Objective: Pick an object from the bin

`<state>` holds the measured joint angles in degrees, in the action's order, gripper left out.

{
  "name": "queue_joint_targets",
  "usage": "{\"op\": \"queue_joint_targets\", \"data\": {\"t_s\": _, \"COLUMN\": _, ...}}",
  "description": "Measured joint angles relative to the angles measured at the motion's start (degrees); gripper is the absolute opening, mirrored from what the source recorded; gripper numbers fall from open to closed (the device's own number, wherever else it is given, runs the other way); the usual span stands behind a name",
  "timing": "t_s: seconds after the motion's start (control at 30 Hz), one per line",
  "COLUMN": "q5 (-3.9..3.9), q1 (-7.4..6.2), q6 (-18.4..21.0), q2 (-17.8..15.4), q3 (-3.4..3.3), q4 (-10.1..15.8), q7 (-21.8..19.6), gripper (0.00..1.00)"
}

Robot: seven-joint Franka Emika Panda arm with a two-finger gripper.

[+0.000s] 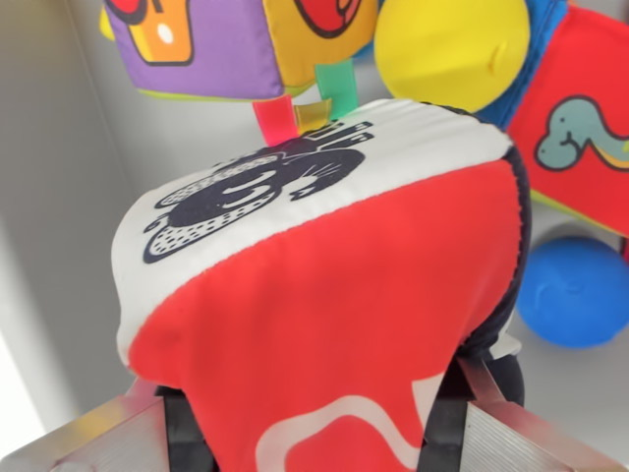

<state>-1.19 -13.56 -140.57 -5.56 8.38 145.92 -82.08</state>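
Wrist view looks down over a soft fabric cube (324, 295) that fills most of the frame, its big near face red with a white curved mark low down, its upper face white with a black printed animal figure. The cube sits between the two metal fingers (88, 438) of the gripper (314, 433), one at the bottom of the wrist view's left and one at the bottom right, each with a black pad pressed against the cube's sides; the fabric bulges out above them, so the jaws are pinching the cube. Behind it, at the top toward the left, lies a second cube (197, 44) with a purple face and an orange face, and short red, yellow and green ribbon tabs (300, 108) stick up from the top edge of the held cube's white face. To the right of that is a yellow ball (452, 49), touching or nearly touching a third cube (580, 118), red with a blue edge and a teal snake picture. Lower on the right a blue ball (575, 290) rests on the pale floor of the bin (59, 197), whose grey-white wall runs up the left side. Whether the held cube is clear of the floor cannot be told
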Motion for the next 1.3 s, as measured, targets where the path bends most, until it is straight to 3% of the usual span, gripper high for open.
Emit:
{"op": "queue_joint_targets", "data": {"t_s": 0.6, "q5": -1.07, "q1": -0.01, "q6": 12.5, "q2": -7.9, "q3": -0.12, "q4": -4.6, "q7": 0.9, "gripper": 0.0}}
{"op": "queue_joint_targets", "data": {"t_s": 1.3, "q5": -1.33, "q1": -0.01, "q6": 22.8, "q2": -12.2, "q3": -0.48, "q4": -10.6, "q7": 1.2, "gripper": 0.0}}
